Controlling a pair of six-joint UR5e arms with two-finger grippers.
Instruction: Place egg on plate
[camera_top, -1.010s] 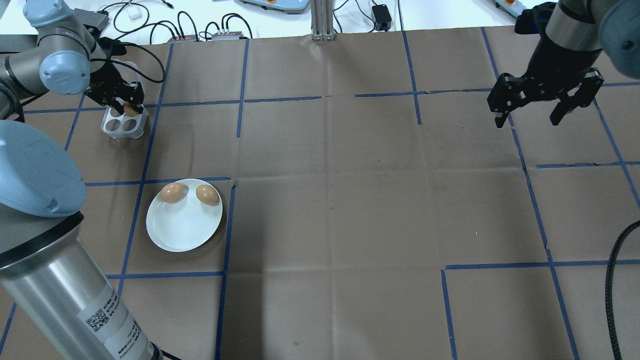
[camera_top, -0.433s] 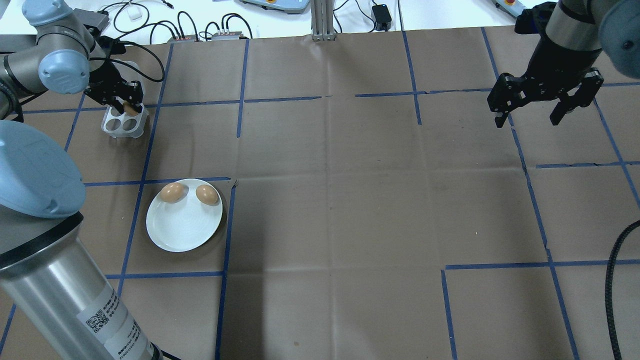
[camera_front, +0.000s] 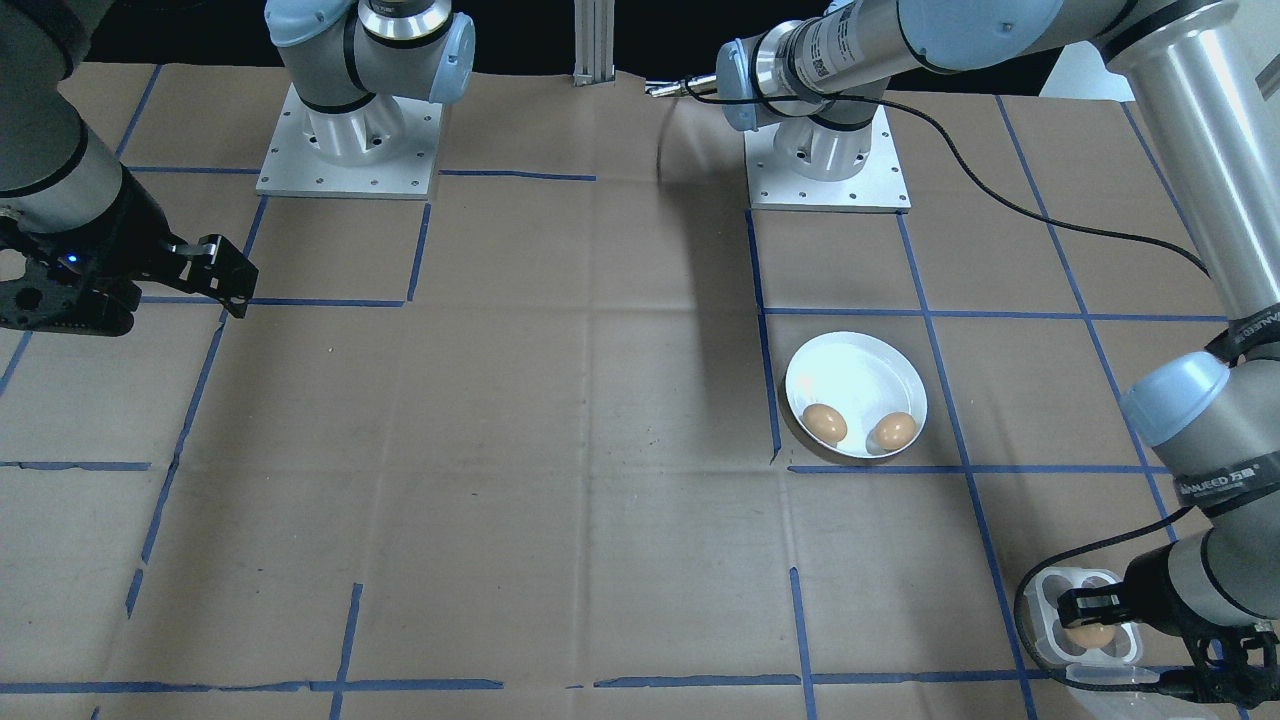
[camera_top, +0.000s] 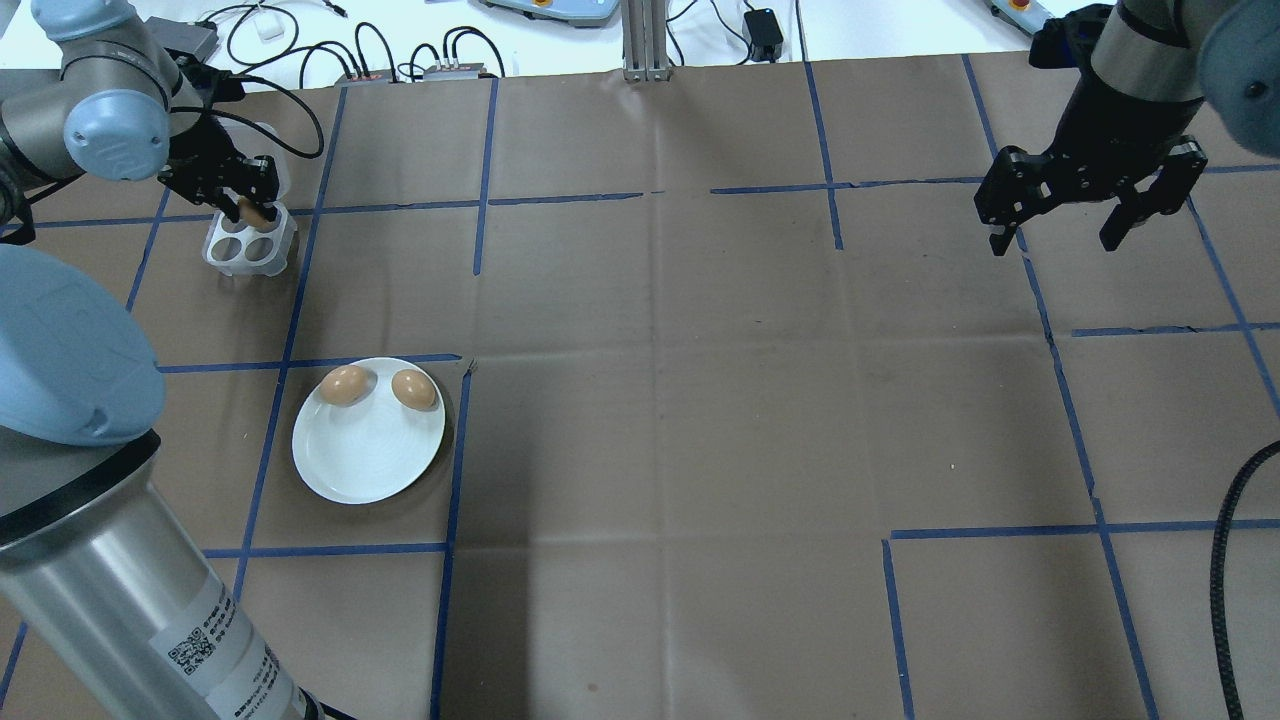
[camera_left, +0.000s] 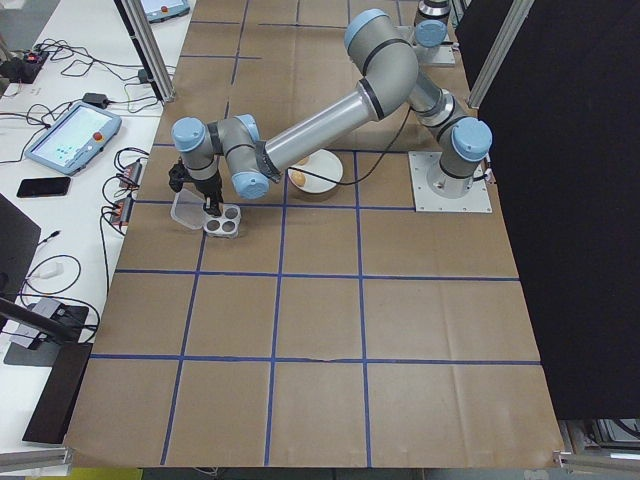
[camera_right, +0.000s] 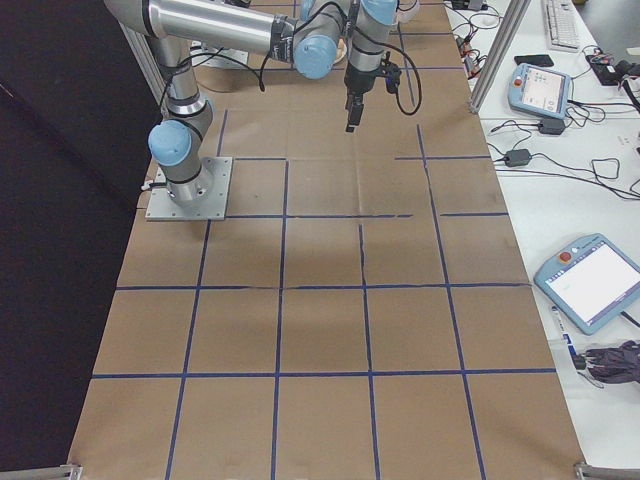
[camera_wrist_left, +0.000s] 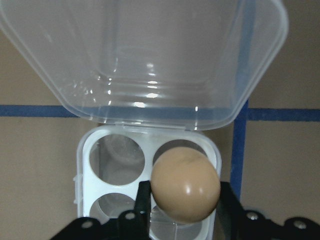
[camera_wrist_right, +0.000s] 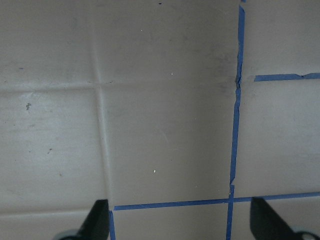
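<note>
My left gripper is shut on a brown egg, holding it just above the far right cup of the clear four-cup egg tray. The tray's other cups look empty, and its clear lid stands open behind them. Nearer to me, the white plate holds two brown eggs at its far rim. In the front-facing view the held egg hangs over the tray, while the plate lies further back. My right gripper hovers open and empty over the far right of the table.
Brown paper with a grid of blue tape covers the table. Cables and small boxes lie along the far edge beside an aluminium post. The two arm bases stand on my side.
My left gripper has risen a little with the egg, lifting the egg out of its cup. The right arm has not moved.
</note>
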